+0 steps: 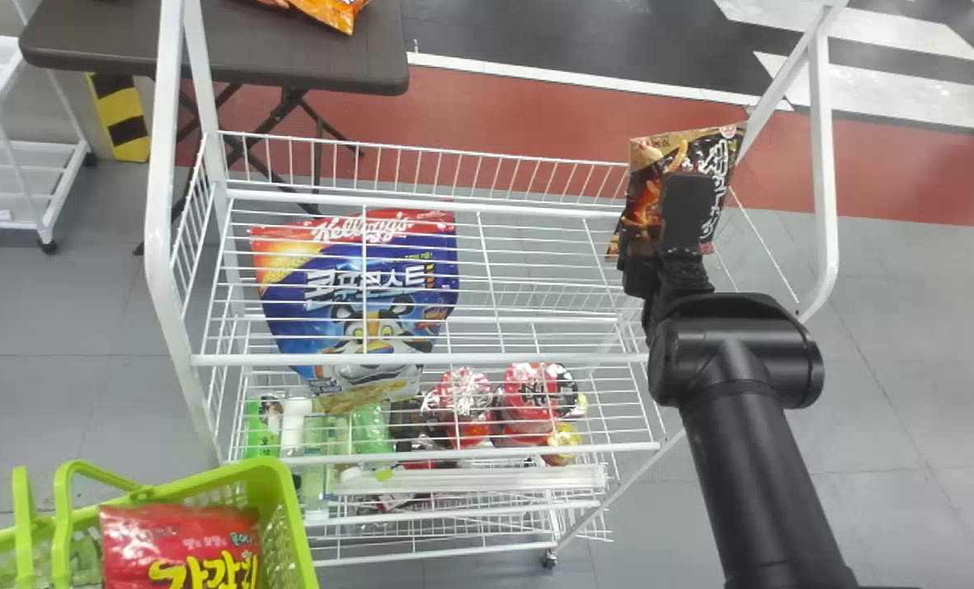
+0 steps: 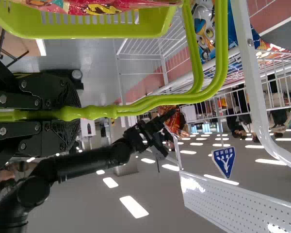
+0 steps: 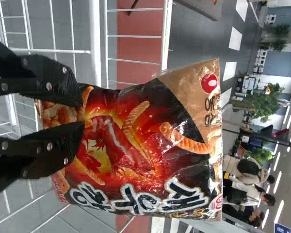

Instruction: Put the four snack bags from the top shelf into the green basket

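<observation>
Right pincer [image 1: 686,214]: clamped on black bag [image 1: 650,176], at rack [image 1: 487,359]'s right edge.
Left pincer [image 2: 73,113]: clamped on basket handles [image 2: 106,111].
Red bag [image 1: 180,544]: in basket [image 1: 293,501].

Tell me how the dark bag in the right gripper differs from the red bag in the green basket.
The dark bag is mostly black, orange-red and tan; the red bag is mostly red.
The dark bag's big lettering is white, the red bag's yellow.
The dark bag is held up in the right gripper; the red bag sits in the green basket.
Both are glossy, with large print.
</observation>
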`<state>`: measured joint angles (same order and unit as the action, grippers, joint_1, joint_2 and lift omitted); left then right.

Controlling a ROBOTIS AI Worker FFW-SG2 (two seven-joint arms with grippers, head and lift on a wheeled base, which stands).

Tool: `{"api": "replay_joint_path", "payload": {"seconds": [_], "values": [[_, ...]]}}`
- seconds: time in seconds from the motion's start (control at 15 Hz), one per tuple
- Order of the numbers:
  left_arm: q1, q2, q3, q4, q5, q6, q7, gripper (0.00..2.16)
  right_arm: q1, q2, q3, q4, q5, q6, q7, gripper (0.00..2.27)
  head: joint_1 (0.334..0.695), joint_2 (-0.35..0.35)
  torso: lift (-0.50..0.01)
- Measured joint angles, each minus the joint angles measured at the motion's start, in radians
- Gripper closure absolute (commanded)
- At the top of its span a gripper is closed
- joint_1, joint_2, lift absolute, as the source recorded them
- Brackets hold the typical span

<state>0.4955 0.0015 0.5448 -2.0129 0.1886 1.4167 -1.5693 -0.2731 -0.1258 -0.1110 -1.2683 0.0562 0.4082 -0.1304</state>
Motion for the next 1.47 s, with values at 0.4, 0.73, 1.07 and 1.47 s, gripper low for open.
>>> {"api": "replay_joint_path", "payload": {"seconds": [0.4,0.73,1.07,1.47], "values": [[-0.005,0.0,0.001,0.007,-0.001,0.0,0.0,1.89,0.09,0.0,0.002,-0.139,-0.03,0.003,0.019,1.72,0.695,-0.243,0.0],[-0.012,0.0,-0.002,0.008,-0.002,0.001,0.0,1.89,0.213,0.005,0.057,-0.307,-0.052,0.015,0.013,0.0,0.695,-0.196,0.0],[-0.015,0.0,-0.001,0.008,-0.001,0.003,0.0,1.89,0.241,0.008,0.049,-0.345,-0.044,0.011,-0.03,0.05,0.695,-0.209,0.0],[-0.017,0.0,-0.002,0.01,-0.001,0.003,0.0,1.89,0.171,0.003,-0.011,-0.291,-0.052,0.001,-0.027,0.06,0.695,-0.253,0.0]]}}
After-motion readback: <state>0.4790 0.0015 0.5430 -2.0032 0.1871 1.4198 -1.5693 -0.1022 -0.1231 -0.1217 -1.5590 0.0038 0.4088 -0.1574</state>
